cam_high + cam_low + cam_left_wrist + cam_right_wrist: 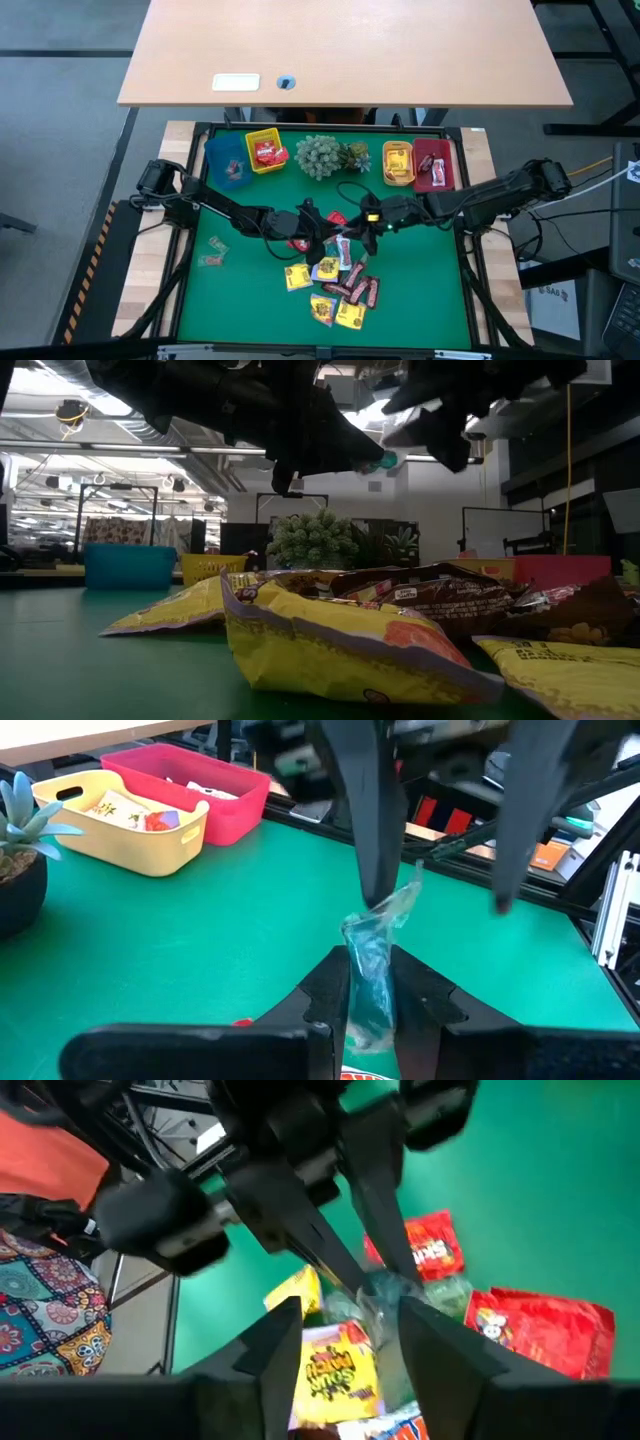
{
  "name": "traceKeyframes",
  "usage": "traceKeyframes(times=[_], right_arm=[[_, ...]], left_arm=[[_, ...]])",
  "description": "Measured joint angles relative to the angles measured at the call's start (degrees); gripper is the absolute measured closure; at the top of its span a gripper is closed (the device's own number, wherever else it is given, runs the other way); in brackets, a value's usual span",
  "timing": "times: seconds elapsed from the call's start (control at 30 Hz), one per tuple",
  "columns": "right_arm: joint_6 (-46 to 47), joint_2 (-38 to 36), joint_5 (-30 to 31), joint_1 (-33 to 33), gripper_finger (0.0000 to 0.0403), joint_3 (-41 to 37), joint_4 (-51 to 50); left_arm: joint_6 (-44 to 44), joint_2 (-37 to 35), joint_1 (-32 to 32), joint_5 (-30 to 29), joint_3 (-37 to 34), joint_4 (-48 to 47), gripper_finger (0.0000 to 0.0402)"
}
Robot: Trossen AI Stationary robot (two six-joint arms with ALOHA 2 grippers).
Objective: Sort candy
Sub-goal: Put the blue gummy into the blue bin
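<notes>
A: Wide shot first. The green table (220, 300) carries a row of bins along its far edge, blue bin (227, 160), yellow bin (265, 150), orange bin (397, 162) and red bin (433, 163), with a plant cluster (320, 156) between them.

B: And the candy pile (335, 285) sits at mid-table, yellow packets and dark bars heaped together, with two strays (212, 252) well apart on the left.

A: Both arms meet over the pile's far edge. The left gripper (372, 975) has its fingers closed on a clear-wrapped sweet (372, 970), lifted off the mat.

B: The right gripper (350, 1325) faces it head-on, fingers parted on either side of that same wrapper. One right finger (375, 830) touches the wrapper's twisted end; the other stands clear. It isn't clamping anything, as far as I can see.

A: So I read this as a hand-over in mid-air, one sweet passing between the arms. Which way it goes, I can't tell.

B: The next move calls for a single owner. One gripper must be firmly closed on the wrapper before the other lets go, then carry it to a bin.

A: Crinkly, slippery film, that. A loose pinch could drop it back in the pile.
</notes>
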Motion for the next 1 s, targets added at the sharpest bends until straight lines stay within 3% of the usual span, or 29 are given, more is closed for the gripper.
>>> traceKeyframes(times=[0.27, 0.73, 1.0], right_arm=[[0.0, -0.1, 0.0, 0.0, 0.0219, 9.7, -17.0], [0.0, -1.9, 0.1, 0.0, 0.0219, 18.6, -34.6], [0.0, -6.5, 0.2, 0.0, 0.0219, 20.6, -40.1]], left_arm=[[-0.1, 0.0, 0.0, 0.0, 0.0, 0.1, 0.0351], [-0.2, -1.0, 0.7, 0.0, -0.1, 0.5, 0.0351], [0.0, -7.9, 5.0, 1.0, -0.1, -5.7, 0.0351]])
